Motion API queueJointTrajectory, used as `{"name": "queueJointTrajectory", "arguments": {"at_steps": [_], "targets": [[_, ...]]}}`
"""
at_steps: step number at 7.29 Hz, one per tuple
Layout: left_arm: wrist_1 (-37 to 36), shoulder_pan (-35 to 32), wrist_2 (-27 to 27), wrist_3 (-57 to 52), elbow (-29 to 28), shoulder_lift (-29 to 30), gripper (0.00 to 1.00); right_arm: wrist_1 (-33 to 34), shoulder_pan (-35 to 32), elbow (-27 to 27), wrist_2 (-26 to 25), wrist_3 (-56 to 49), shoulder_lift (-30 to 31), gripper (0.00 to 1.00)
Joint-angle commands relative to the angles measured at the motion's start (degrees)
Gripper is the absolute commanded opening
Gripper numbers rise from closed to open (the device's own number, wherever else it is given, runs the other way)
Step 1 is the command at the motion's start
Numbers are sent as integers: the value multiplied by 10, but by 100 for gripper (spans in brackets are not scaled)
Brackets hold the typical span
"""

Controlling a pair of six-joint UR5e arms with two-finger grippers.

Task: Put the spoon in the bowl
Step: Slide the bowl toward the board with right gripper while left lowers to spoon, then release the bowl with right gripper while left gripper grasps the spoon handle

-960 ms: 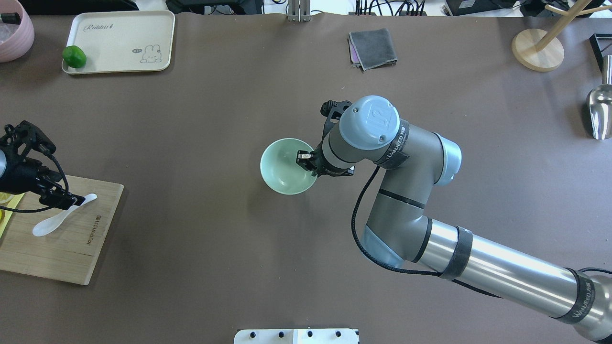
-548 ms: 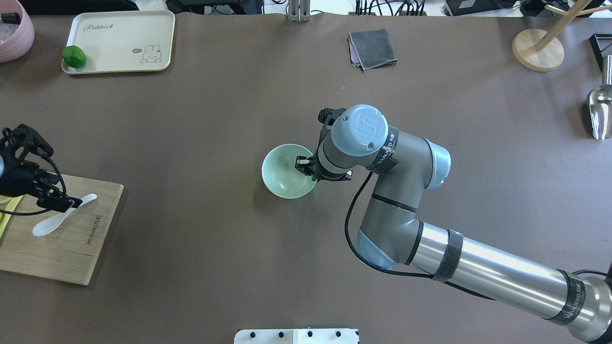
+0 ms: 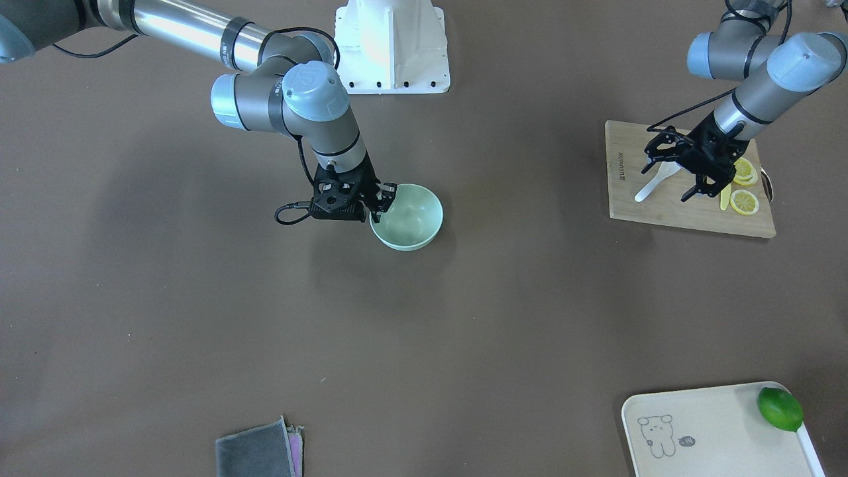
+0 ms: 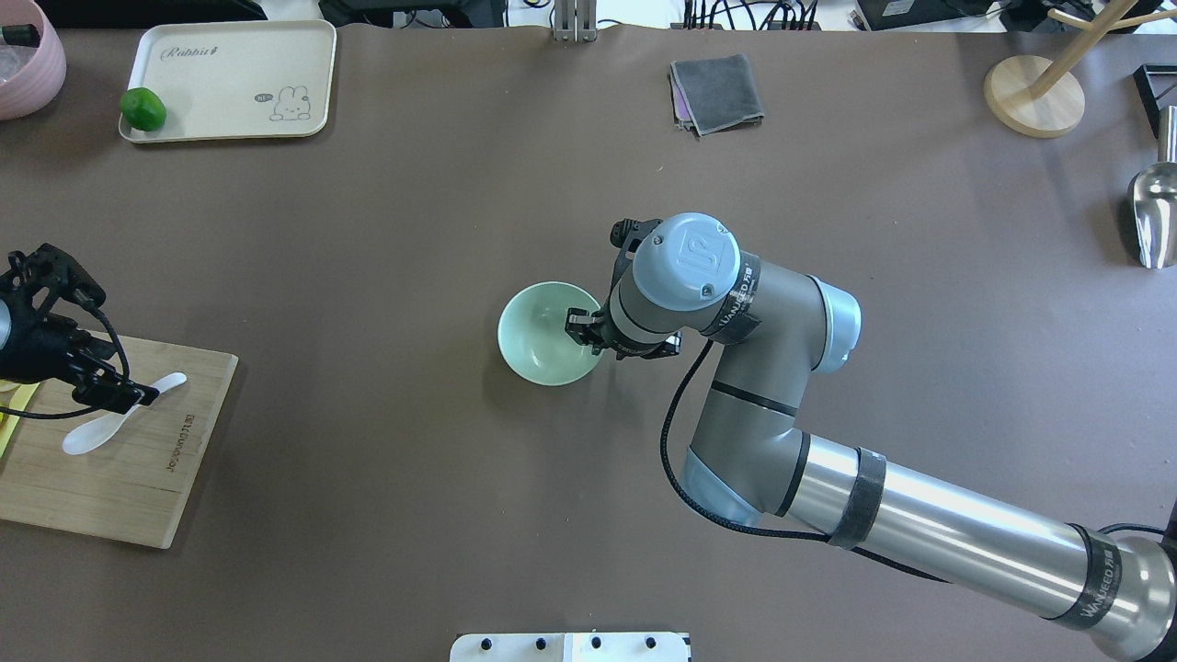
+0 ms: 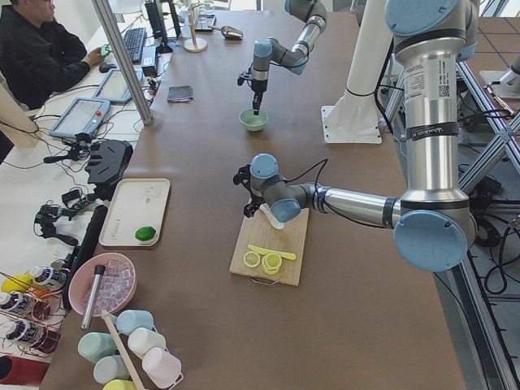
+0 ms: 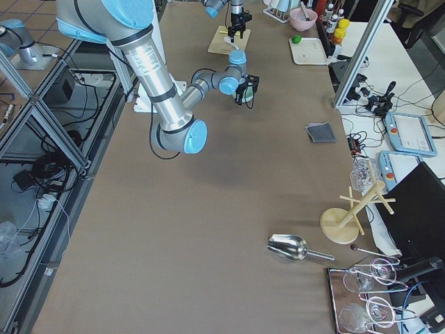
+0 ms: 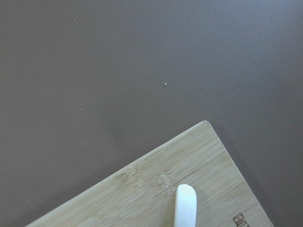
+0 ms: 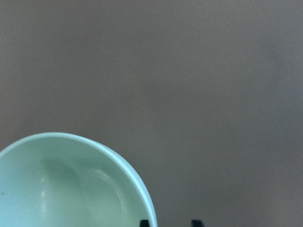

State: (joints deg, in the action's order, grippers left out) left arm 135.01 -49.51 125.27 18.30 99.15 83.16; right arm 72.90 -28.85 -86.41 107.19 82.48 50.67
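The white spoon (image 4: 83, 436) lies on the wooden cutting board (image 4: 138, 478) at the table's left edge; it also shows in the front view (image 3: 646, 191), and its handle end shows in the left wrist view (image 7: 185, 205). My left gripper (image 4: 124, 397) (image 3: 666, 184) is open, low over the spoon's handle with a finger on each side. The mint-green bowl (image 4: 538, 336) (image 3: 411, 218) (image 8: 61, 189) stands mid-table. My right gripper (image 4: 584, 326) (image 3: 384, 202) is opening at the bowl's right rim, one finger inside and one outside.
Lemon slices (image 3: 742, 199) lie on the board left of the spoon. A cream tray (image 4: 230, 78) with a lime (image 4: 142, 108) sits at the far left, a grey cloth (image 4: 717, 92) at the far middle, and a wooden stand (image 4: 1034, 97) and a metal scoop (image 4: 1154, 216) at the right.
My right gripper has come down and slightly toward the robot with the bowl in it. My left gripper has stayed over the spoon's handle. The spoon has not moved.
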Motion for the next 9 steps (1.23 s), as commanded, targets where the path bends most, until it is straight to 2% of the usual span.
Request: {"name": "queueJointTrajectory", "arguments": {"at_steps": [1, 3, 5, 8, 9], "targets": [[0, 6, 0, 1, -2, -2, 97, 1, -12, -23, 6, 1, -4, 100], [2, 12, 0, 1, -3, -9, 96, 7, -36, -40, 44, 1, 0, 100], [29, 20, 0, 4, -2, -22, 75, 8, -73, -53, 80, -6, 9, 100], [29, 31, -3, 9, 0, -21, 75, 8, -102, -53, 106, -14, 20, 100], [29, 33, -13, 9, -1, -20, 69, 8, -104, -56, 108, -27, 23, 100]]}}
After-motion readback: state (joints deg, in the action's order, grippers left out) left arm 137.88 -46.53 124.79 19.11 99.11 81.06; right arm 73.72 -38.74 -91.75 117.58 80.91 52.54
